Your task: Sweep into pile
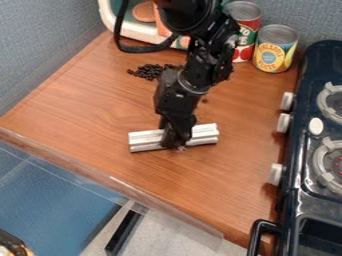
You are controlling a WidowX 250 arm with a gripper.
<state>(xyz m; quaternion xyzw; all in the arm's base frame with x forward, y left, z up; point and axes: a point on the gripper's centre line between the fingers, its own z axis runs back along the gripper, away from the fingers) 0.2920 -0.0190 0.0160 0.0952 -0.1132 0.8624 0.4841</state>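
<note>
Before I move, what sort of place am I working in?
Probably a toy or mock-up kitchen: a wood-look counter, a dark stove with burner rings and pale knobs on the right, and food cans standing at the back.

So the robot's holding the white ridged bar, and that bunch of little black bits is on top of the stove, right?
Not quite: the bunch of little black bits is on the brown wooden counter, as the camera view shows. The rest is right: the robot's black end effector is holding the white ridged bar.
</note>
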